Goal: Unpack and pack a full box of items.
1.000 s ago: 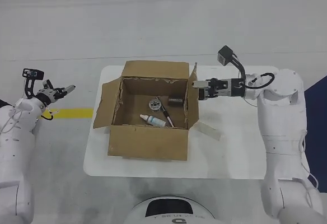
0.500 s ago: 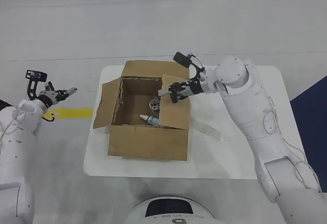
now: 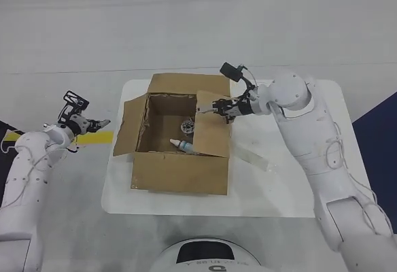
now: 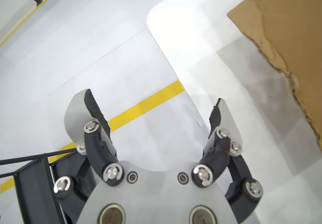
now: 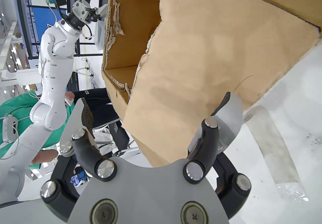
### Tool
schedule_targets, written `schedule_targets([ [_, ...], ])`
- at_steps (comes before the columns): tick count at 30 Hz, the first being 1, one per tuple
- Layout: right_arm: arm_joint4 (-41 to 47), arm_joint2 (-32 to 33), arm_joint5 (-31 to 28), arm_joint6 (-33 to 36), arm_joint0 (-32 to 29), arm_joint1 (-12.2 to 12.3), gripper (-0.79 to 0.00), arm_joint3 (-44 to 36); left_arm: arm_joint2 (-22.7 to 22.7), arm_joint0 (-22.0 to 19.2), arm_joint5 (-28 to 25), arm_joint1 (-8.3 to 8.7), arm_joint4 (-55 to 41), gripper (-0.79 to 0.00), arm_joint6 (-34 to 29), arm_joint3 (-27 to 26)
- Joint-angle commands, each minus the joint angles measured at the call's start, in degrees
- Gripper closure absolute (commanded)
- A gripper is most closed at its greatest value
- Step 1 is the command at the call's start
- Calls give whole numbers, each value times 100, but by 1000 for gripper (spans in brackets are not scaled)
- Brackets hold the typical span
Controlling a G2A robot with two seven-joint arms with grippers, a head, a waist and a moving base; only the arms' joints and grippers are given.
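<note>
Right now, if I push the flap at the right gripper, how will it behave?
The flap likely bends easily: thin cardboard, ragged edges. It may spring back once released. The box holds few things, so it might slide.

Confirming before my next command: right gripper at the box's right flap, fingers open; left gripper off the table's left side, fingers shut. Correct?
Not quite. The left wrist view shows the left gripper with fingers wide open. The rest holds: it is off the left side of the table, and the right gripper is at the right flap of the box, fingers open.
</note>
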Motion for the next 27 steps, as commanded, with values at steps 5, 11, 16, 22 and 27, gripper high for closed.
schedule_targets([
  [5,6,274,-34,3,-228,117,-785,-237,268,23,-643,-17,102,-785,520,92],
  [11,115,469,-39,-83,-455,204,-785,-458,571,-248,-785,-83,204,-785,659,436],
  [16,148,540,-16,-128,-580,261,-785,-636,869,-422,-539,-117,743,-785,779,622],
  [22,190,574,-12,-199,-705,318,-785,-751,1131,-573,-641,-183,848,-785,968,895],
  [27,275,617,-19,-268,-774,361,-785,-754,989,-754,-1278,-192,170,-785,1158,1249],
])
